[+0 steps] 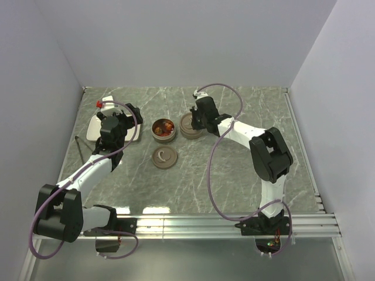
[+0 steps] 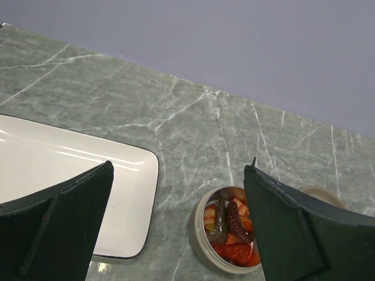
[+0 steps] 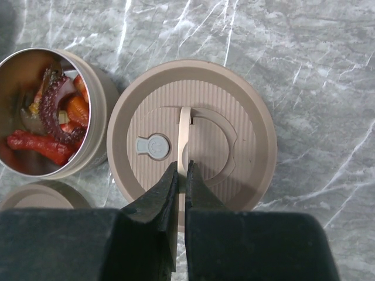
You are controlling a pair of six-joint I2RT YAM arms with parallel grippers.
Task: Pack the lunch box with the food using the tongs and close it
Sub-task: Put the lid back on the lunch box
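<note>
From above, the green, white-veined marble counter carried a glossy white rectangular plate at the upper left, with the left arm reaching up over it. Just right of the plate sat the open round tin of the lunch box, with the red-brown and orange food inside it. Just beside the tin on its right lay a beige round lid under the head of the right arm. Below the tin, apart from it, lay a second lid, also beige, with a pale curved handle. In the left wrist view the left fingers, flat matte dark wedges, stood spread wide with nothing between them. The plate's rounded, dark-edged corner showed at the left. The tin sat at the lower middle, holding a knobbly dark tentacle among glistening red and orange pieces. In the right wrist view the right fingers were clenched on the thin upright handle strip at the centre of the beige round lid, whose finely ribbed top filled the middle of the frame. A small grey button sat left of the strip. The shiny metal tin stood at the upper left, just beside the lid, and the smooth edge of the second lid showed at the lower left.
</note>
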